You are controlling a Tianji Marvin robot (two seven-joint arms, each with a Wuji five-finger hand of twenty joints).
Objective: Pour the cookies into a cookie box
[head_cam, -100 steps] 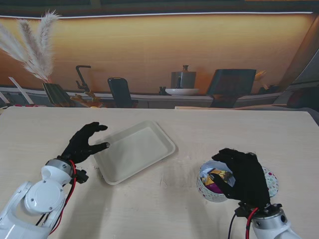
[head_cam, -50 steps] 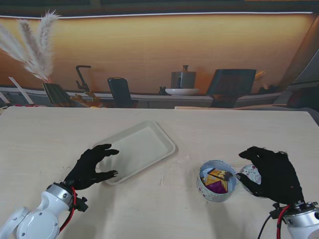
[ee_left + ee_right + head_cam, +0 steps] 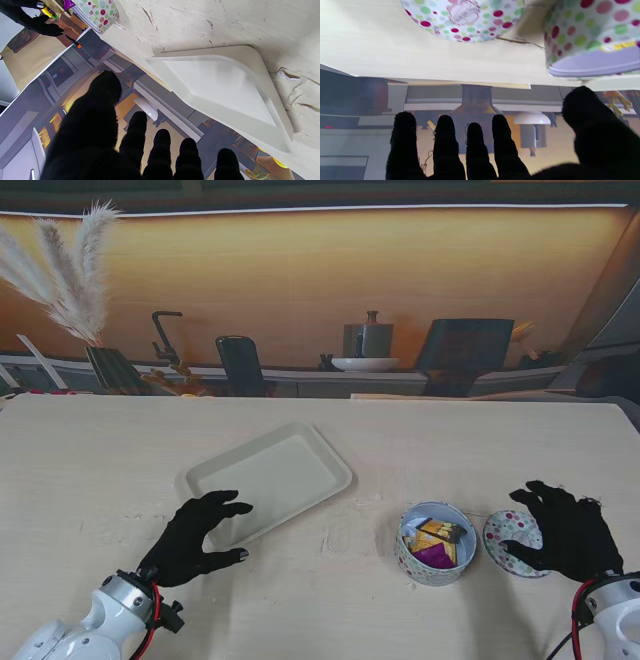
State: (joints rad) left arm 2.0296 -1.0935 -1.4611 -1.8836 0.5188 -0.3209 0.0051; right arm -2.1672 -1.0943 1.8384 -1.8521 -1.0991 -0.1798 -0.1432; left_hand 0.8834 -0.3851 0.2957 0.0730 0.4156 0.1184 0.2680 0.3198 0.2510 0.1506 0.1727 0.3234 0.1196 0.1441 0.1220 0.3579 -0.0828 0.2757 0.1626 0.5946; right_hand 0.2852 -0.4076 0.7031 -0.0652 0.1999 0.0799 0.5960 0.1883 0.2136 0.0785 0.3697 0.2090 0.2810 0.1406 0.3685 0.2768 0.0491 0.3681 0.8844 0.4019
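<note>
one cream tray [image 3: 268,478] sits angled on the table [image 3: 400,430], left of centre, with nothing in it. lots of bare tabletop runs all round it, mostly on the near side and off to the left. one polka-dot cookie tin [image 3: 436,543] stands upright to the right of the tray, well apart from it, open on top with wrapped cookies [image 3: 434,543] inside; the count can't be made out. its one lid [image 3: 513,530] lies flat just beside it on the right with a thin gap between. the left hand [image 3: 195,537] hovers at the tray's near edge, fingers spread and holding nothing. the right hand [image 3: 570,534] sits at the lid's right rim, fingers apart, gripping nothing. the right wrist view shows the lid [image 3: 465,18] and tin [image 3: 590,35] beyond splayed fingertips [image 3: 445,125].
</note>
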